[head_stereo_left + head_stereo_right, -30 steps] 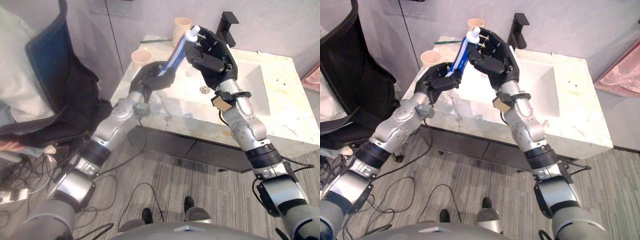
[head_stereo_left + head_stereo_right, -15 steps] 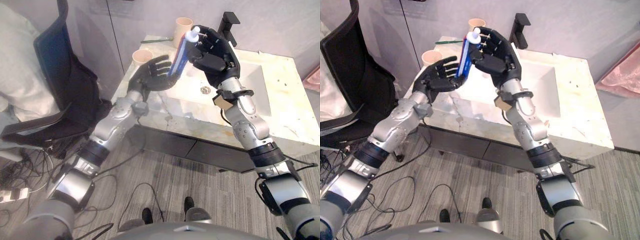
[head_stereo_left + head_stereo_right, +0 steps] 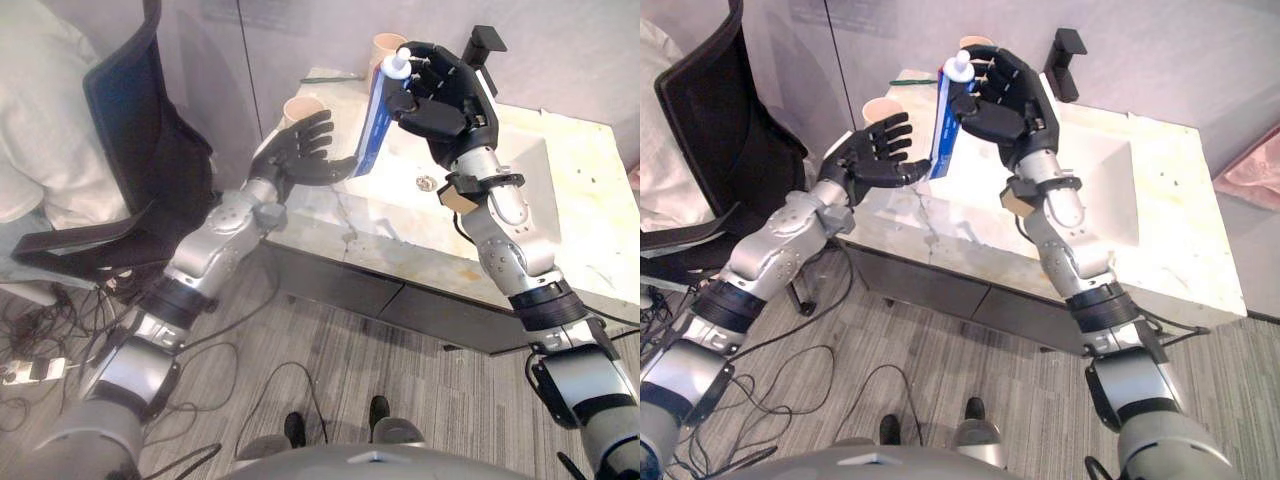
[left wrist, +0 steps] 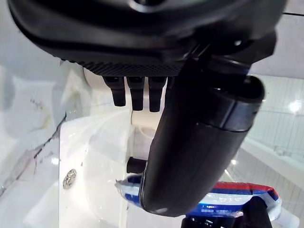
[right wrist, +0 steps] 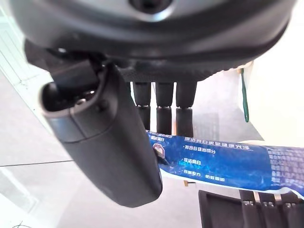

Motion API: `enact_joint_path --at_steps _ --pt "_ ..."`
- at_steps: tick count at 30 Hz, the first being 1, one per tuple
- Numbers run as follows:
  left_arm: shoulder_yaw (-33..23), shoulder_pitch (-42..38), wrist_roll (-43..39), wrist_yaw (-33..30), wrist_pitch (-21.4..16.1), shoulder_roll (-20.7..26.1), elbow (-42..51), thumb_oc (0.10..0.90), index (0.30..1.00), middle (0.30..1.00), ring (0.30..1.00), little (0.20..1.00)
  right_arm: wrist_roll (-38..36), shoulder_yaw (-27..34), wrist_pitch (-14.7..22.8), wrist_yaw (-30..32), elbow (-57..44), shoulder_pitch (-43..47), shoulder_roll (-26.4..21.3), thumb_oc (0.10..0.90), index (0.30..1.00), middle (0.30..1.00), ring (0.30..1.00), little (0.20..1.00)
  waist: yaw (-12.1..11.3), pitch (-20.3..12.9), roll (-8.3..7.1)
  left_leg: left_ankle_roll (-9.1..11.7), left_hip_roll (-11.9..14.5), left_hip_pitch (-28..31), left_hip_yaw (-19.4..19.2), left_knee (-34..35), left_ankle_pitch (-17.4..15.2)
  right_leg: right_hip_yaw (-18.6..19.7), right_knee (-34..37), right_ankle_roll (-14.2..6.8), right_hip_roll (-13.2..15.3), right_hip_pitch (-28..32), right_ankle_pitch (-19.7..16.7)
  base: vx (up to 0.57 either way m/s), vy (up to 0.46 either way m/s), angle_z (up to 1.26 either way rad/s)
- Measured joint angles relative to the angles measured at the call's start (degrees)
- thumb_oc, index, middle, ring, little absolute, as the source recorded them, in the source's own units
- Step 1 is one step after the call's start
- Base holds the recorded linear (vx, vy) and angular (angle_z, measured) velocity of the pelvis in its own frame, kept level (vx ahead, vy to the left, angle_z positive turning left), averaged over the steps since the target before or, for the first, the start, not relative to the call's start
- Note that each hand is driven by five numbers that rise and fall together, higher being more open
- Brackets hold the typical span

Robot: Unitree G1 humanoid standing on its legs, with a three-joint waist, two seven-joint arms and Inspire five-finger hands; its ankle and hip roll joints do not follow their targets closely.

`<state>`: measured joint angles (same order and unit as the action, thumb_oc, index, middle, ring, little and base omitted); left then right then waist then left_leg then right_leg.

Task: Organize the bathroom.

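Since a second ago my left hand point(image 3: 300, 152) has let go of the toothpaste tube point(image 3: 375, 125) and spread its fingers flat, so the tube now rests with my right hand point(image 3: 443, 95) alone, and I have turned it closer to upright. I hold the tube above the sink counter point(image 3: 575, 215), white cap on top and crimped end down near my left fingertips, with my right fingers and thumb curled round its upper part. My left hand hovers just beside the lower end, fingers straight, holding nothing. Behind the tube a cup point(image 3: 385, 47) stands at the far corner of the counter with a green toothbrush point(image 3: 923, 81) lying beside it; a second cup point(image 3: 300, 108) sits at the near left edge by my left hand. The basin point(image 3: 520, 165) and black tap point(image 3: 484, 48) lie to the right. As I judge it, the handover is done, but the tube is not yet put away, and the toothbrush lies loose too
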<state>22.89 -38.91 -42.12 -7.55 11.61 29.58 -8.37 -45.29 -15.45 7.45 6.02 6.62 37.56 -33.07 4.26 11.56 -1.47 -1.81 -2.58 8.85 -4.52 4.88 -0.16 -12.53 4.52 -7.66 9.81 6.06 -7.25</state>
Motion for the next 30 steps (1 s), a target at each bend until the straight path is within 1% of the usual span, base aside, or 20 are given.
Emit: enact_joint_path --at_steps 2,4,6,8,10,11,13,16,17,19,22,23,24,25,26,27,28,29,30 --pt "-0.49 0.02 0.50 0.77 0.35 0.87 0.01 0.800 0.900 0.900 0.900 0.900 0.06 0.02 0.87 0.90 0.01 0.44 -1.30 0.400 0.300 0.300 0.300 0.300 -0.77 0.01 0.01 0.00 -0.02 -0.07 0.12 0.00 0.00 -0.18 0.00 0.00 0.04 0.00 0.00 -0.06 0.057 0.04" --pt "-0.82 0.11 2.25 1.63 1.60 2.24 0.68 0.800 0.900 0.900 0.900 0.900 0.08 0.03 0.95 1.79 0.02 1.90 -2.10 0.400 0.300 0.300 0.300 0.300 -1.13 0.03 0.04 0.00 -0.05 -0.28 0.41 0.00 0.00 -0.47 0.00 0.00 0.10 0.00 0.00 -0.05 0.057 0.07" --pt "-1.07 0.20 2.27 2.19 2.83 3.07 1.88 0.800 0.900 0.900 0.900 0.900 0.09 0.05 1.47 2.04 0.02 3.03 -3.82 0.400 0.300 0.300 0.300 0.300 -1.56 0.03 0.05 -0.01 -0.06 -0.35 1.07 0.00 0.02 -1.46 -0.01 0.00 0.12 0.21 0.00 -0.04 0.057 0.15" --pt "-1.56 0.40 2.28 2.77 3.79 3.61 2.58 0.800 0.900 0.900 0.900 0.900 0.41 0.06 1.79 2.18 0.05 4.29 -5.56 0.400 0.300 0.300 0.300 0.300 -2.57 0.06 0.11 -0.01 -0.07 -0.36 1.40 0.00 0.03 -1.81 -0.01 0.02 0.18 0.47 -0.02 -0.03 0.046 0.13" --pt "-3.04 2.03 2.25 2.80 4.81 4.91 3.94 0.800 0.900 0.900 0.900 0.900 1.83 0.24 2.56 2.52 0.25 5.58 -7.22 0.400 0.300 0.300 0.300 0.300 -2.82 0.08 0.17 0.00 -0.04 -0.38 2.64 0.00 0.08 -3.10 -0.01 0.02 0.20 1.16 -0.02 -0.02 0.021 0.26" --pt "-4.20 3.18 2.23 2.82 4.96 5.27 4.59 0.800 0.900 0.900 0.900 0.900 1.90 0.31 2.98 2.57 0.25 5.93 -7.87 0.400 0.300 0.300 0.300 0.300 -3.14 0.06 0.19 0.00 -0.03 -0.36 2.86 0.00 0.09 -3.09 -0.01 0.02 0.20 1.25 -0.02 -0.02 0.019 0.23" --pt "-7.24 6.03 1.80 3.80 5.10 5.72 5.14 0.800 0.900 0.900 0.900 0.900 1.91 1.09 3.70 2.94 0.25 6.35 -9.28 0.400 0.300 0.300 0.300 0.300 -4.55 0.07 0.23 0.00 -0.03 -0.63 3.19 0.00 0.09 -3.36 -0.01 0.02 0.24 1.37 -0.02 -0.01 0.006 0.15" --pt "-12.24 13.08 1.96 4.67 6.84 7.51 7.62 0.800 0.900 0.900 0.900 0.900 1.92 2.56 4.55 4.23 0.80 6.53 -11.93 0.400 0.300 0.300 0.300 0.300 -6.38 0.07 0.36 0.02 -0.02 -0.60 4.86 -0.02 0.13 -5.10 0.00 0.02 0.24 2.07 -0.01 0.00 0.003 0.26" --pt "-13.35 14.73 1.96 4.70 7.33 7.67 8.25 0.800 0.900 0.900 0.900 0.900 1.94 2.70 4.65 4.54 1.00 6.54 -12.66 0.400 0.300 0.300 0.300 0.300 -6.83 0.07 0.38 0.02 -0.02 -0.61 5.20 -0.02 0.13 -5.35 0.00 0.02 0.26 2.23 -0.01 0.01 0.000 0.28" --pt "-15.56 19.51 1.96 5.45 7.47 8.06 9.35 0.800 0.900 0.900 0.900 0.900 2.05 3.61 4.69 5.52 1.81 6.62 -14.12 0.400 0.300 0.300 0.300 0.300 -9.11 0.07 0.38 0.02 -0.07 -0.86 6.22 -0.03 0.13 -6.12 -0.02 0.02 0.33 2.59 -0.01 0.01 -0.004 0.28" --pt "-17.34 24.48 1.98 6.29 7.49 8.26 10.64 0.800 0.900 0.900 0.900 0.900 2.17 3.96 5.55 7.05 3.24 6.67 -14.20 0.400 0.300 0.300 0.300 0.300 -10.35 0.12 0.51 -0.06 0.06 -0.95 7.42 -0.05 0.19 -6.19 -0.91 0.02 0.36 2.74 -0.01 0.04 -0.028 0.33" --pt "-17.47 25.78 1.99 6.60 7.46 8.17 10.72 0.800 0.900 0.900 0.900 0.900 2.55 4.15 5.56 7.43 4.36 6.63 -14.25 0.400 0.300 0.300 0.300 0.300 -10.94 0.35 0.97 -0.35 0.29 -0.94 8.90 -0.15 0.40 -5.92 -2.66 0.19 0.26 2.75 0.17 0.08 -0.061 0.52" --pt "-17.67 26.31 2.01 6.94 7.47 7.63 10.71 0.800 0.900 0.900 0.900 0.900 3.32 4.24 5.56 7.53 4.83 6.56 -14.51 0.400 0.300 0.300 0.300 0.300 -10.25 0.93 1.95 -0.65 0.82 -0.45 10.61 -0.32 0.57 -5.18 -5.60 0.38 0.07 1.94 1.27 0.07 -0.091 0.95" --pt "-17.64 26.73 2.07 7.10 7.49 7.20 10.80 0.800 0.900 0.900 0.900 0.900 3.89 4.46 5.55 7.76 5.05 6.00 -14.91 0.400 0.300 0.300 0.300 0.300 -9.09 1.55 3.22 -0.67 1.78 -0.48 13.37 -0.54 0.59 0.56 -7.56 -0.96 -2.03 0.49 5.52 0.07 -0.060 0.95" --pt "-17.83 26.72 2.08 7.13 7.42 7.34 10.81 0.800 0.900 0.900 0.900 0.900 4.33 4.49 5.54 7.82 4.96 5.98 -14.94 0.400 0.300 0.300 0.300 0.300 -9.05 1.66 3.39 -0.68 1.92 -0.59 14.91 -0.54 0.59 3.91 -4.36 -0.85 -3.76 0.16 6.60 0.03 -0.081 0.94" --pt "-18.43 26.85 2.07 7.19 7.43 7.31 10.80 0.800 0.900 0.900 0.900 0.900 4.48 4.49 5.54 7.57 4.70 5.90 -14.93 0.400 0.300 0.300 0.300 0.300 -9.00 1.67 3.12 -0.67 1.61 -0.75 15.56 -0.62 0.60 6.75 -0.79 -0.78 -4.86 -0.10 6.33 0.05 -0.083 0.58" --pt "-18.71 27.06 2.05 7.30 7.43 7.48 10.83 0.800 0.900 0.900 0.900 0.900 4.47 4.49 5.54 7.28 4.66 5.91 -14.93 0.400 0.300 0.300 0.300 0.300 -9.16 1.60 2.37 -0.63 0.59 -0.67 16.11 -0.57 0.58 7.39 0.57 -0.88 -5.05 -0.64 4.66 0.05 -0.146 0.68" --pt "-20.01 28.52 1.93 7.84 6.83 7.14 11.32 0.800 0.900 0.900 0.900 0.900 4.54 4.90 5.53 7.03 3.93 5.46 -14.97 0.400 0.300 0.300 0.300 0.300 -9.41 1.32 0.78 -0.53 -1.75 -0.35 17.09 -0.29 0.51 6.01 0.29 1.39 -4.04 -0.34 3.39 0.12 -0.147 0.53" --pt "-21.39 30.63 1.86 8.37 5.86 5.89 11.74 0.800 0.900 0.900 0.900 0.900 4.53 5.37 5.55 6.95 3.02 4.99 -14.88 0.400 0.300 0.300 0.300 0.300 -9.54 1.07 1.22 -0.15 -1.80 -0.25 17.33 -0.18 0.12 5.82 0.29 1.90 -4.00 -0.21 3.85 0.12 -0.130 0.49"
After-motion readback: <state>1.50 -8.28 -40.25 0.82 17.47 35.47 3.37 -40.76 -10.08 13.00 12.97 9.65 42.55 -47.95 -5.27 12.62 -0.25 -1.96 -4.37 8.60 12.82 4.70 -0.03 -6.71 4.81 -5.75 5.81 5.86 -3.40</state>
